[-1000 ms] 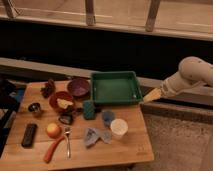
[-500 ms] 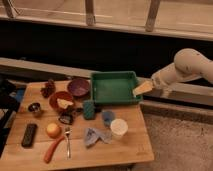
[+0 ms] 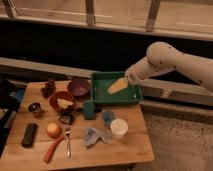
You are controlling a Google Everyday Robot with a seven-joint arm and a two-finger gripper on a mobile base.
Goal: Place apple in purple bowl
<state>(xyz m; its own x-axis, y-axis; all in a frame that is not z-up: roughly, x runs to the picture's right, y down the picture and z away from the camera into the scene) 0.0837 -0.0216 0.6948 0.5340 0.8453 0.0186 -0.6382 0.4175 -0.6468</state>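
The apple [image 3: 53, 130], small, round and yellow-orange, lies on the wooden table [image 3: 135, 142] near its front left. The purple bowl [image 3: 79, 87] stands at the back of the table, left of the green tray [image 3: 131, 96]. My gripper [image 3: 118, 85], pale yellow at the end of the white arm [image 3: 162, 61], hangs over the middle of the green tray. It is well to the right of the purple bowl and far from the apple, and nothing shows in its grasp.
A red bowl [image 3: 59, 98] holds a pale yellow wedge [image 3: 64, 104]. Around it are an orange stick [image 3: 52, 148], a fork [image 3: 68, 142], a black remote [image 3: 29, 135], a white cup [image 3: 119, 128], a blue cup [image 3: 107, 117], a green block [image 3: 89, 110] and a blue cloth [image 3: 95, 136].
The arm has swung left, carrying the gripper from beyond the table's right edge to above the green tray. The things on the table have not moved.
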